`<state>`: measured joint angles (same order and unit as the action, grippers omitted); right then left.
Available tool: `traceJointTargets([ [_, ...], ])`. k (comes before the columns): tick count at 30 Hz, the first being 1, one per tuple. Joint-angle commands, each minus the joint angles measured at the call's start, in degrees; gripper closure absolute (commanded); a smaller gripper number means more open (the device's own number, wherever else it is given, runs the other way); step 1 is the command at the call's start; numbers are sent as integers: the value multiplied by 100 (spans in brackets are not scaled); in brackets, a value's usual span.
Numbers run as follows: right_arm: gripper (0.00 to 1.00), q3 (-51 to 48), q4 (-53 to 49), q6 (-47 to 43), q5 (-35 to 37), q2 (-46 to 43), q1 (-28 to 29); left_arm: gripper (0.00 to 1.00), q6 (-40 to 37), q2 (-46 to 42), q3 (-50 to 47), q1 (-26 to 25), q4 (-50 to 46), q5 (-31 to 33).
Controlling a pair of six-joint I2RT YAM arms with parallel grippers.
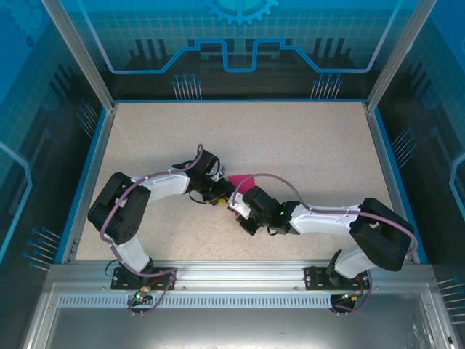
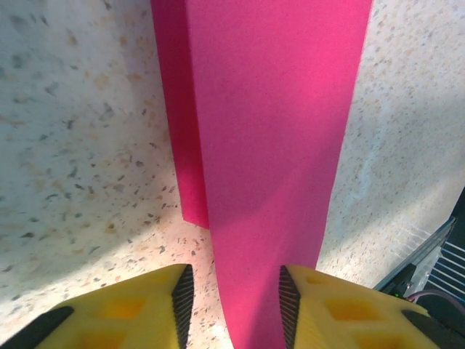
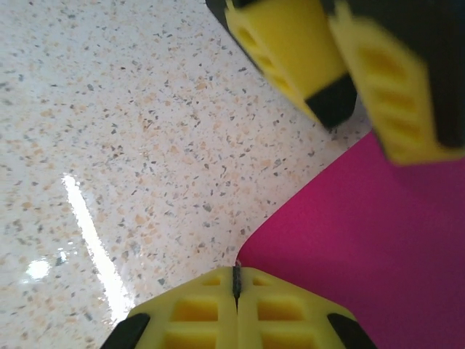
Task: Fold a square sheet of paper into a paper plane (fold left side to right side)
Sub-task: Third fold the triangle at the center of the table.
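Jaws: left gripper (image 2: pixel 236 294) spread, straddling folded pink sheet (image 2: pixel 269 145); right gripper (image 3: pixel 236 282) pressed together at its corner. Sheet light, limp, creases easily; I'd pinch free edge.

The sheet of paper (image 2: pixel 269 145) is thin and magenta-pink, matt and smooth with a faint grain. The table (image 3: pixel 109 145) under it is a pale, speckled, stone-like surface, smooth and glossy enough to carry a bright streak of reflected light. The left gripper (image 2: pixel 232 294) and right gripper (image 3: pixel 236 280) have fingers (image 2: pixel 123 309) of matt yellow plastic moulded with hollow pockets, the left one's pads (image 2: pixel 183 298) are black and finely ribbed like rubber, and the rail (image 1: pixel 240 280) along the near edge is dull silver metal.
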<state>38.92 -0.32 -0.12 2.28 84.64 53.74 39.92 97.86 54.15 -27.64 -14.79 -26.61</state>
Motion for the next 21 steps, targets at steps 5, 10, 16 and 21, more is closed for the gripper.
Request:
traceJointTargets([
  [5, 100, 427, -442, 339, -1617, 123, -459, 77, -401, -308, 433, 241, -377, -144],
  [10, 100, 594, -538, 401, -1809, 343, -545, 87, -453, 388, 911, 180, -145, -539],
  [16, 100, 688, -556, 514, -2036, 499, -718, 89, -717, 1329, 1681, 53, -345, -753],
  [21, 100, 745, -618, 684, -2381, 553, -920, 91, -937, 1905, 2077, -11, -637, -696],
])
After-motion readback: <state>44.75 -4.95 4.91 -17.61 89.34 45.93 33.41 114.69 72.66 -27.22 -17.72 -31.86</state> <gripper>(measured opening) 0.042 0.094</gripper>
